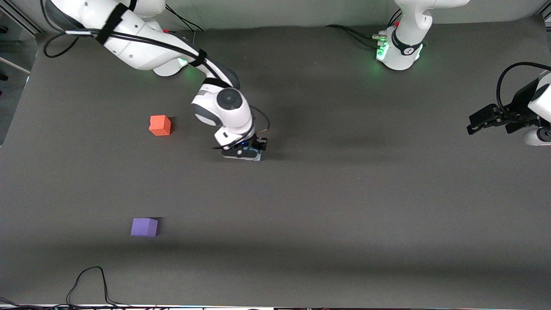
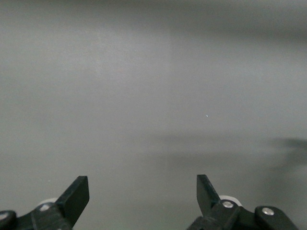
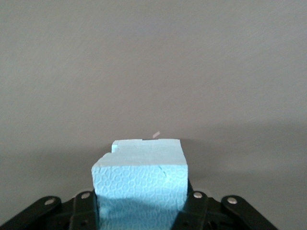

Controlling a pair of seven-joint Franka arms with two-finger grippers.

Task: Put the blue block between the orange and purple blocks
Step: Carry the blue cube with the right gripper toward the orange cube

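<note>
Pickup step: right tool (image 1: 246, 153) low at the surface (image 1: 344, 193), clamped on blue block (image 3: 140, 179). Next: carry it between orange block (image 1: 160, 125) and purple block (image 1: 144, 227). Left tool (image 2: 141, 201) waits, fingers apart.

Sky-blue block (image 3: 140, 179), orange-red block (image 1: 160, 125), violet block (image 1: 144, 227), grey table (image 1: 344, 206).

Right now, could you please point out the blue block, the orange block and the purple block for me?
blue block (image 3: 141, 179): right wrist view, its textured front face.
orange block (image 1: 159, 125): front view, its top face.
purple block (image 1: 144, 227): front view, its top face.
</note>
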